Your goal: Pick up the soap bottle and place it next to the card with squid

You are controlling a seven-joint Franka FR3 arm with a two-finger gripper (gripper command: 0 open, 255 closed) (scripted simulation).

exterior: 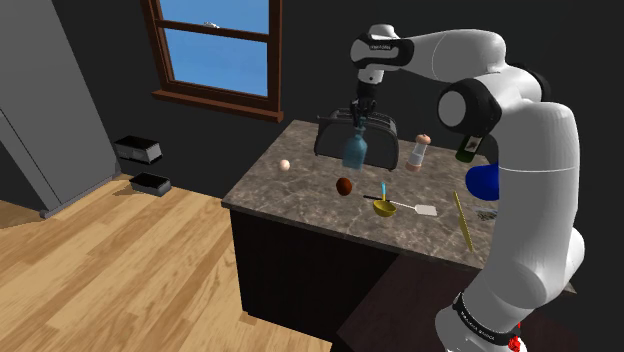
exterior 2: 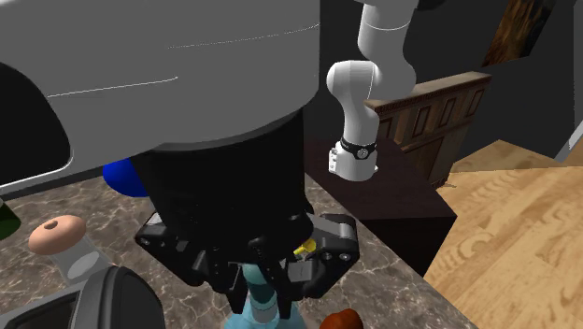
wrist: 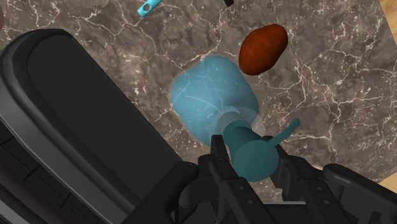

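Dim, even light; the window [exterior: 218, 45] shows bright blue against dark walls [exterior: 120, 60]; the counter [exterior: 290, 195] is evenly lit.

Veined stone counter [exterior: 292, 196] (faintly glossy); translucent blue soap bottle [wrist: 213, 98]; plank wood floor [exterior: 120, 270], smooth.

surface: marble counter [exterior: 300, 190] | on it: egg [exterior: 285, 164]; brown potato [exterior: 344, 186]; yellow bowl [exterior: 383, 208]; shaker [exterior: 417, 153]

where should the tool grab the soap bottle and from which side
Probably the teal pump top, from straight above. The soap bottle is upright, its round body is wide, and the pump top is the narrow part. The tool hangs right over it; close across it, clear of the spout sticking out sideways.
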